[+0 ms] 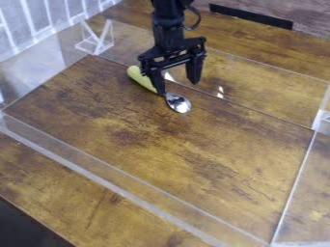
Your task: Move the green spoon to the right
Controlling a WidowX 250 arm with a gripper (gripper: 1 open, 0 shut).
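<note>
Camera view: looks down at an angle on a dark wooden table (pixel 168 164), with one black robot arm coming in from the top edge.
Gripper: the black gripper (pixel 175 79) points straight down, low over the table in the upper middle of the picture.
Jaws: spread wide, with one black finger (pixel 153 82) on the picture's left and the other on the right; nothing is pinched between them.
Green spoon: the green spoon (pixel 152 85) lies flat on the table directly under the gripper, set on a diagonal.
Spoon handle: the yellow-green handle runs up and to the picture's left, and part of it shows just outside the left finger.
Spoon bowl: the shiny silver bowl lies at the lower right end, just below the fingertips, and catches a bright highlight.
Contact: the left finger is over the spoon's middle and the right finger is well off to the right of the spoon; whether a fingertip touches the spoon cannot be told from this angle.
Clear tray: a shallow clear plastic tray (pixel 91 177) surrounds the work area, its low walls showing as pale lines along the front, the right and the back.
Clear stand: a small clear plastic stand (pixel 95 39) sits at the upper left, well apart from the spoon.
White rails: pale upright bars (pixel 33 24) fill the top left corner.
</note>
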